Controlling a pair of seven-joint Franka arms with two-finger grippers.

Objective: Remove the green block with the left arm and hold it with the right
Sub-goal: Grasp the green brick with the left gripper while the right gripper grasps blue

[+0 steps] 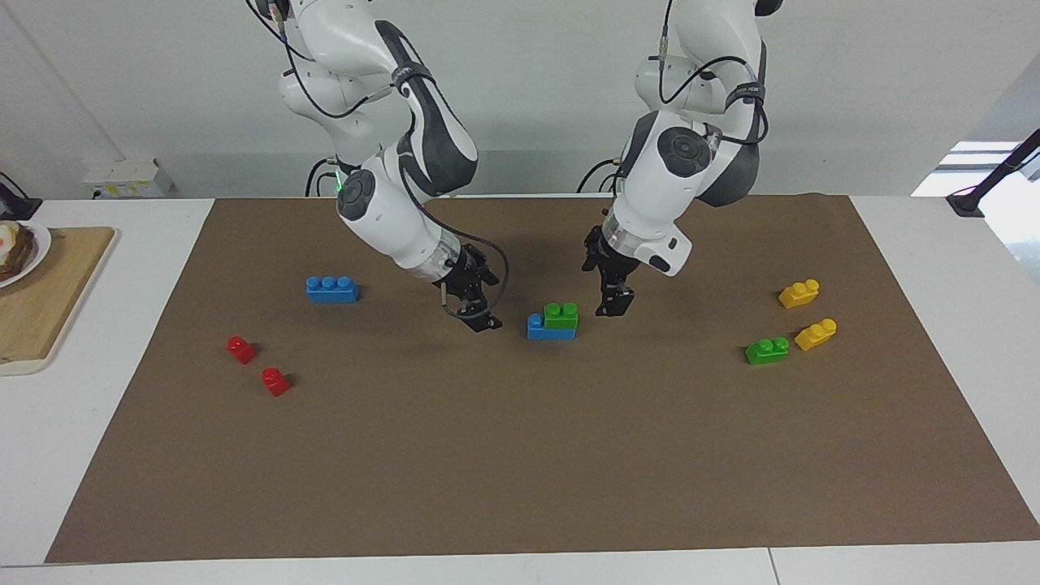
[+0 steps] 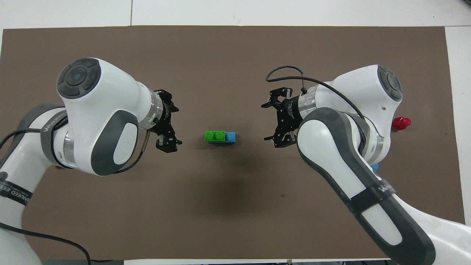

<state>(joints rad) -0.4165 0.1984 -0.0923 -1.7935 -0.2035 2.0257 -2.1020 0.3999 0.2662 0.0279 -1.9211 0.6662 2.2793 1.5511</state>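
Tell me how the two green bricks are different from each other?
The green block in the middle sits on top of a blue brick; the other green brick lies straight on the brown mat. The stacked one has an arm's tool on each side of it; the loose one sits toward the left arm's end, beside a yellow brick, with no tool near. Both are bright green with two round studs.

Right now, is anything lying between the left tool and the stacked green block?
No. In the overhead view only bare brown mat separates the open left tool from the green block, which sits on a blue brick.
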